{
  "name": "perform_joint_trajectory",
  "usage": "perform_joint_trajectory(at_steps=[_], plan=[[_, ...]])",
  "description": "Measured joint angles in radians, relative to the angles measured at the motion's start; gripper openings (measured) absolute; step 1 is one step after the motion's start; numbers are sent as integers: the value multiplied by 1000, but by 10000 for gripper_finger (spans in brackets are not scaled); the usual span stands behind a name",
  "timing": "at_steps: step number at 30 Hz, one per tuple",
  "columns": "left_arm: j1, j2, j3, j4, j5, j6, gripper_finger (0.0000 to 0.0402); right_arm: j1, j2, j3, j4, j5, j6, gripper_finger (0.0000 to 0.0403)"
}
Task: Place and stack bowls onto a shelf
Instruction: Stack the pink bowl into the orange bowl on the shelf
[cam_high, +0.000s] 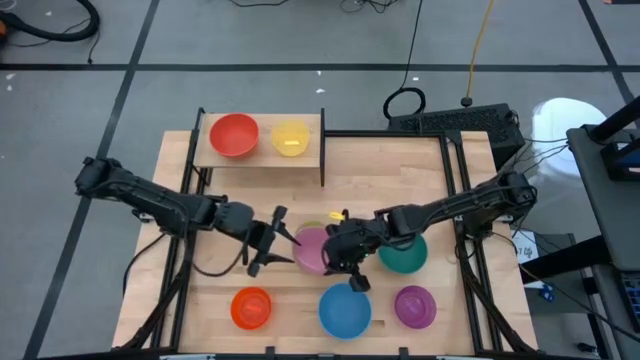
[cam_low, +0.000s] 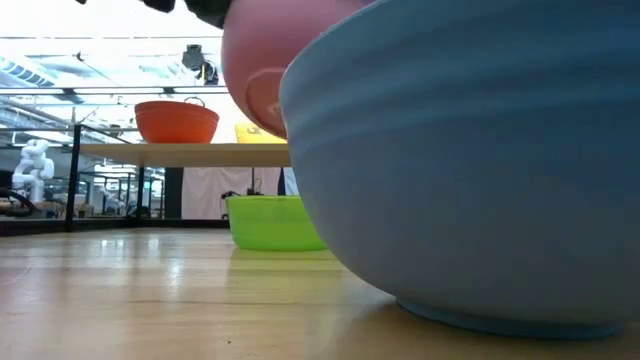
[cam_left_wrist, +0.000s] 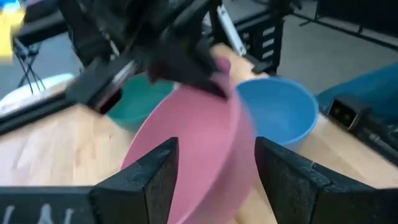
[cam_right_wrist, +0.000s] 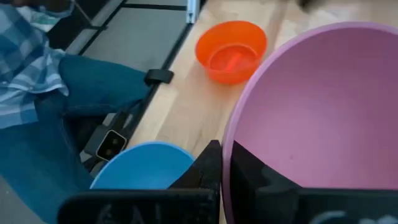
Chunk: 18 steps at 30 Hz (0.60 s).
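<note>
The pink bowl (cam_high: 312, 250) hangs tilted above the table's middle, in my right gripper (cam_high: 346, 256), which is shut on it. In the low view the pink bowl (cam_low: 270, 70) is clear of the tabletop. My left gripper (cam_high: 268, 240) is open just left of it. Its fingers (cam_left_wrist: 149, 180) stand on either side of the pink bowl (cam_left_wrist: 193, 143), and I cannot tell whether they touch. The red bowl (cam_high: 235, 135) and yellow bowl (cam_high: 290, 138) sit on the shelf (cam_high: 262, 158). The green bowl (cam_low: 275, 222) stands on the table behind the pink one. My right gripper holds the pink bowl by its rim (cam_right_wrist: 231, 144), with one finger (cam_right_wrist: 208, 169) outside the wall and the other inside the hollow. It comes at the bowl from the table's right. The bowl is lifted clear and tilted, its opening toward the right arm.
The teal bowl (cam_high: 404, 256) sits under the right arm. The orange bowl (cam_high: 251, 307), blue bowl (cam_high: 345, 311) and purple bowl (cam_high: 414, 305) line the near edge. A person's legs (cam_right_wrist: 56, 106) show beyond the near edge. Black frame posts (cam_high: 322, 150) rise beside the shelf.
</note>
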Motion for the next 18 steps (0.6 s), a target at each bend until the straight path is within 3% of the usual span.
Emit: perform_joint_trajectory(at_steps=[4,10,14,18], plan=[[22,37,0,6,46,36,214,10,0,0,24,-54,-24,2],[52,94,-1,34,251,82,214,9,0,0,45,-81,-90,2],[55,115,-1,67,270,117,206,0,0,0,44,-110,-137,2],[58,131,-1,82,299,145,165,-12,0,-1,36,-135,-153,2]])
